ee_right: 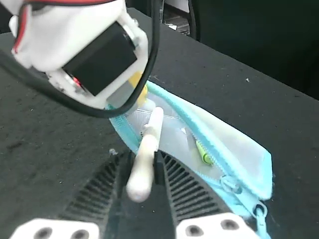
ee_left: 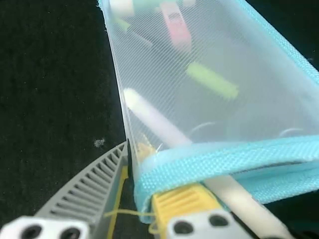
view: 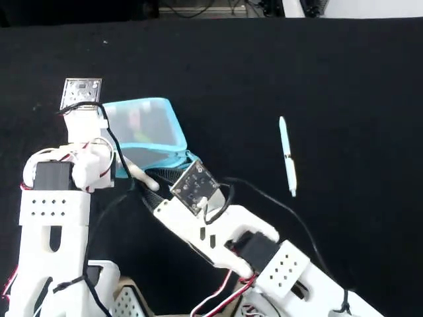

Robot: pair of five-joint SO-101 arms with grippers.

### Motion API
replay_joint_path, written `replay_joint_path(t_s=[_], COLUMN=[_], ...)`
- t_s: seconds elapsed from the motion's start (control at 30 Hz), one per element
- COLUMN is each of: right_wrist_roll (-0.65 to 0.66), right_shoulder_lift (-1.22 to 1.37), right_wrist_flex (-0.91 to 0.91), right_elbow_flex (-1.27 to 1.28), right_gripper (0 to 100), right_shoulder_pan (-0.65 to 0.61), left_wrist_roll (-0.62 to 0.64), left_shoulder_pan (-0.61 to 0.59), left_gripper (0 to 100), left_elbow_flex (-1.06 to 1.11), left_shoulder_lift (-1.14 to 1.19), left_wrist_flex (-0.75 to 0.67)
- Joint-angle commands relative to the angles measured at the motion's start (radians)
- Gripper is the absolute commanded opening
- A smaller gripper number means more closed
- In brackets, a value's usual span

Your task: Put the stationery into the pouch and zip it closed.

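Left gripper (ee_left: 135,167): clamps the pouch (ee_left: 209,99) at its corner, on the blue trim by the mouth. Right gripper (ee_right: 141,172): clenches a white pen (ee_right: 148,137) near its back end, just short of the pouch mouth. Pen position: runs forward from between the fingers, front end inside the open mouth. Inside the pouch: a green stick (ee_left: 212,82) and a pink piece (ee_left: 177,27). On the black table (view: 344,79): a light-blue pen (view: 287,155), well apart from pouch and grippers.
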Motion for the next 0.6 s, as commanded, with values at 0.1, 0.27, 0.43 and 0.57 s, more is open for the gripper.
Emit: replay_joint_path(t_s=[0.1,0.27,0.43,0.57], right_wrist_roll=[0.009,0.011,0.015,0.012], right_shoulder_lift=[-0.012,-0.013,-0.016,-0.088], right_wrist_flex=[0.0,0.003,0.006,0.112], right_elbow_flex=[-0.004,-0.01,-0.015,-0.041], right_gripper=[25.4,26.1,26.1,26.0], right_shoulder_pan=[-0.023,-0.025,-0.02,0.012], left_wrist_roll=[-0.006,-0.006,-0.008,-0.008], left_shoulder_pan=[0.01,0.01,0.01,0.01], left_gripper=[3,3,3,3], left_elbow_flex=[0.007,0.008,0.008,0.008], left_shoulder_lift=[0.009,0.009,0.009,0.009], left_wrist_flex=[0.0,-0.002,-0.002,-0.003])
